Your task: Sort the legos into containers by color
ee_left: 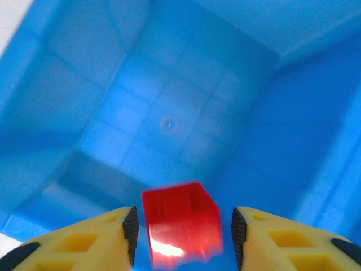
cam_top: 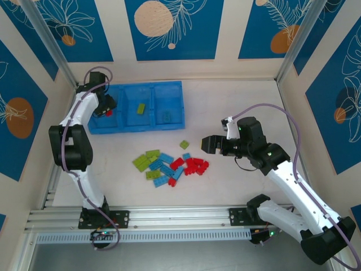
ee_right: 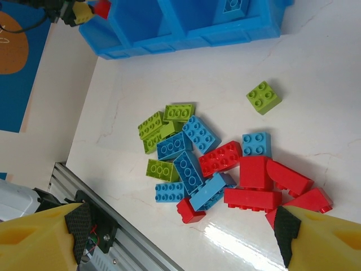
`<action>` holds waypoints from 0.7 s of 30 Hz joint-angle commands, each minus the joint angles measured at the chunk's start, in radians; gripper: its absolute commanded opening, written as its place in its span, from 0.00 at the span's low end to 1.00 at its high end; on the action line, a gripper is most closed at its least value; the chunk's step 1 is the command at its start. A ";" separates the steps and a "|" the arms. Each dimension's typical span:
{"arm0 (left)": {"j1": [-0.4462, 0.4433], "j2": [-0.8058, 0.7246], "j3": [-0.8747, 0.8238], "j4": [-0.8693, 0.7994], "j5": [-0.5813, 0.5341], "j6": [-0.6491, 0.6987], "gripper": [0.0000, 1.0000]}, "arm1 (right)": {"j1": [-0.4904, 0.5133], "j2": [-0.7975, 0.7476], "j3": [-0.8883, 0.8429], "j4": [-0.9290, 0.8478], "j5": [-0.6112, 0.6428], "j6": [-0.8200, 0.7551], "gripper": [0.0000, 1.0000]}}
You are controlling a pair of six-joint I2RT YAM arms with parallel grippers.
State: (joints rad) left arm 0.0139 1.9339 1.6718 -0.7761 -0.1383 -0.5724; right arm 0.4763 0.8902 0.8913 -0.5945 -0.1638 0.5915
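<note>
So the left claw (cam_top: 108, 110) is only narrowly parted, with a sliver of gap on either side of the red brick (ee_left: 180, 220) between its jaws. The brick looks loose rather than pinched. Right below it is the bare end compartment (ee_left: 169, 124) of the tray (cam_top: 148, 126), so I'd widen a touch more and lift straight up, staying off the walls. Off to its right, the right claw (cam_top: 211, 144) hangs wide and empty beside the pile (ee_right: 225, 169) on the worktop (ee_right: 316, 68). Nothing looks in the way.
</note>
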 commanded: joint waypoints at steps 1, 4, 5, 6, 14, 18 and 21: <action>0.006 -0.013 0.045 -0.034 0.016 0.000 0.52 | 0.006 -0.012 0.011 -0.028 0.024 0.010 0.87; 0.006 -0.072 0.029 -0.029 0.010 -0.005 0.55 | 0.007 0.000 0.014 -0.048 0.052 0.013 0.87; 0.005 -0.103 0.019 -0.027 0.020 -0.008 0.55 | 0.008 0.009 0.015 -0.052 0.055 0.011 0.87; 0.003 -0.133 0.007 -0.021 0.037 -0.009 0.54 | 0.008 0.019 0.015 -0.053 0.058 0.010 0.87; -0.310 -0.517 -0.180 0.001 0.034 0.117 0.50 | 0.156 0.312 0.142 -0.084 0.185 -0.041 0.86; -0.578 -0.597 -0.230 -0.075 -0.035 0.246 0.50 | 0.186 0.476 0.189 -0.016 0.167 -0.060 0.86; -0.698 -0.639 -0.267 -0.145 -0.055 0.335 0.50 | 0.189 0.613 0.249 -0.001 0.182 -0.058 0.86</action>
State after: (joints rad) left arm -0.6407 1.3064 1.4540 -0.7975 -0.1333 -0.3637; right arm 0.6617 1.4265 1.0870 -0.6159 -0.0097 0.5526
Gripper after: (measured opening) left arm 0.497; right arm 0.859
